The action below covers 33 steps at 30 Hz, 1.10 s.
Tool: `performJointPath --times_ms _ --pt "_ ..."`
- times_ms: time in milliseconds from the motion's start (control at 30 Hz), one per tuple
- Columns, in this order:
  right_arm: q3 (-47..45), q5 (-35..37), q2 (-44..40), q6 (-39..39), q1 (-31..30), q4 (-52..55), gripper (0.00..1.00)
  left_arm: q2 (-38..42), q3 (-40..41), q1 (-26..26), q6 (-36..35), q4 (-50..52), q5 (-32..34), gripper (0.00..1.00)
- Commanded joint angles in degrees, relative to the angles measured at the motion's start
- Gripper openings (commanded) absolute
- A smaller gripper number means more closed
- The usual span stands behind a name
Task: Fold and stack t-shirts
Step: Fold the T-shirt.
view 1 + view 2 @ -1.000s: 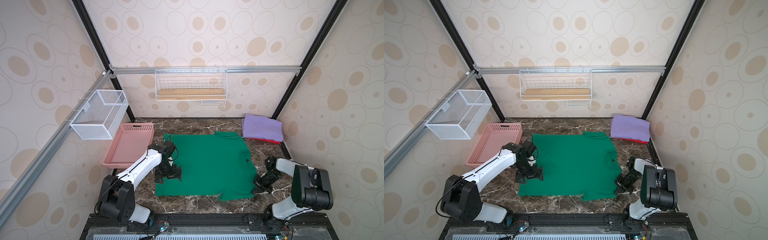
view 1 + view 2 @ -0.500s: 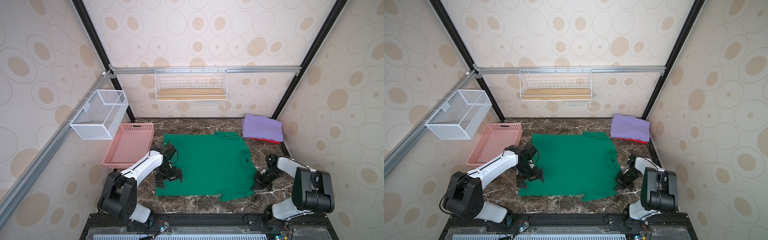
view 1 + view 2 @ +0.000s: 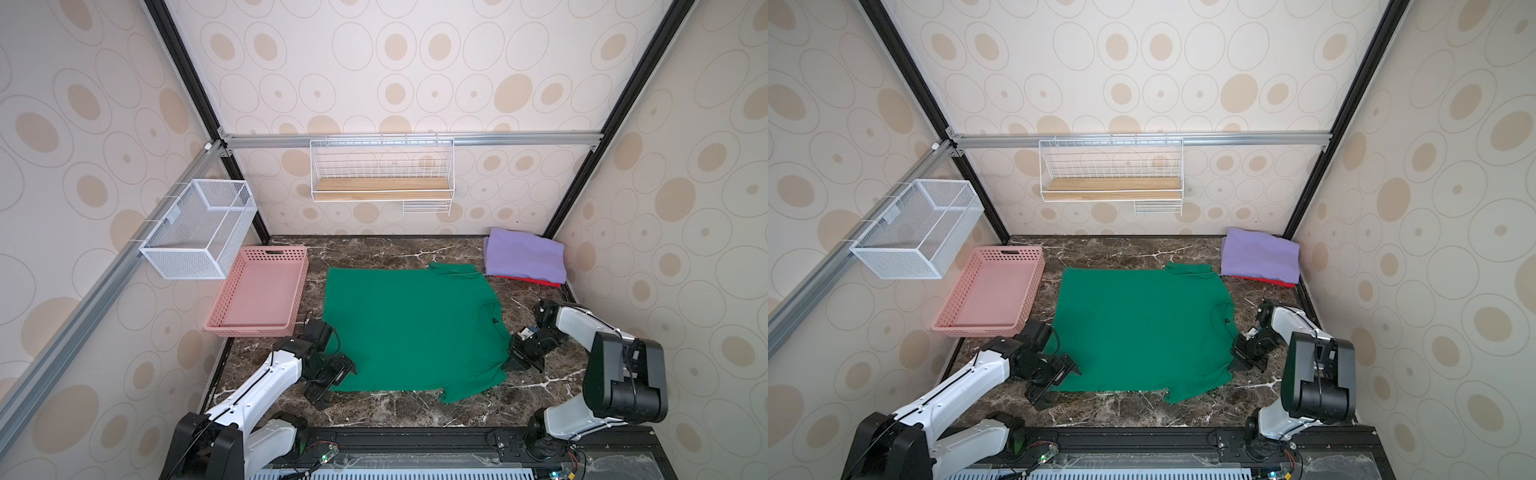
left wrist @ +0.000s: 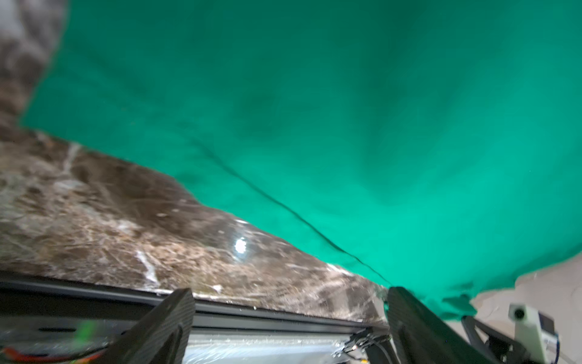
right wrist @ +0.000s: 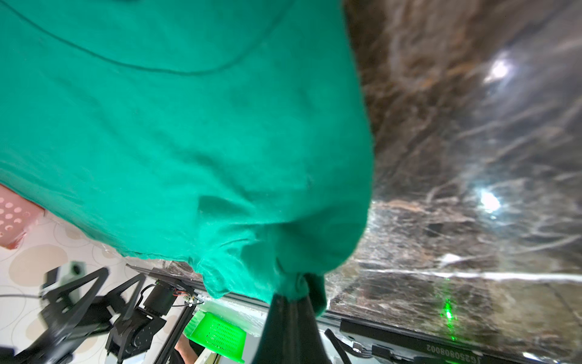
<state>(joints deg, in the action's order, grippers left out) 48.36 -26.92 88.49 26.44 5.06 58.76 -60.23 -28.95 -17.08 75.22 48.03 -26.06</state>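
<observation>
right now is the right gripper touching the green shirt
Touching: the right wrist view shows the right gripper shut on a bunched fold of the green shirt.

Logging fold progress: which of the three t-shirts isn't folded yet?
The green t-shirt, spread flat mid-table, right gripper shut on its edge; the lavender t-shirt lies folded on the red t-shirt.

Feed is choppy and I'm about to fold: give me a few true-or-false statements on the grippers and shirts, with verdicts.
1. The right gripper is shut on the green shirt's edge. True.
2. The left gripper is shut on the green shirt. False: its jaws stand open at the shirt's near corner.
3. The purple shirt lies on the red shirt. True.
4. The green shirt lies in the pink basket. False: it is spread on the table beside the basket.
</observation>
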Motion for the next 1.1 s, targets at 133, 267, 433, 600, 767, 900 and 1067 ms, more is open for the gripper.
performJointPath --times_ms 133,267,433,600,767,900,1067 --pt "0.2 -4.8 2.4 -1.6 -0.4 1.1 0.0 13.4 8.4 0.6 15.7 -8.1 7.3 0.98" --pt "0.5 -5.5 3.8 -2.1 -0.7 1.2 0.0 15.9 12.0 0.6 17.3 -11.3 8.4 0.93" --pt "1.3 -6.3 5.3 -1.9 -1.1 1.1 0.0 14.9 11.6 0.7 15.5 -10.3 10.1 0.73" --pt "2.0 -6.8 5.8 -1.6 -1.2 1.1 0.0 12.2 8.8 0.6 12.9 -8.3 10.7 0.58" --pt "2.2 -6.5 5.0 -1.3 -1.2 1.3 0.0 7.9 5.9 0.7 10.2 -8.1 10.6 0.44" --pt "2.5 -6.4 4.4 -1.2 -1.1 1.7 0.0 3.3 4.2 0.6 8.2 -9.6 9.8 0.33" --pt "2.6 -5.8 3.7 -1.2 -1.1 2.1 0.0 0.5 2.7 0.7 6.7 -9.9 9.5 0.08"
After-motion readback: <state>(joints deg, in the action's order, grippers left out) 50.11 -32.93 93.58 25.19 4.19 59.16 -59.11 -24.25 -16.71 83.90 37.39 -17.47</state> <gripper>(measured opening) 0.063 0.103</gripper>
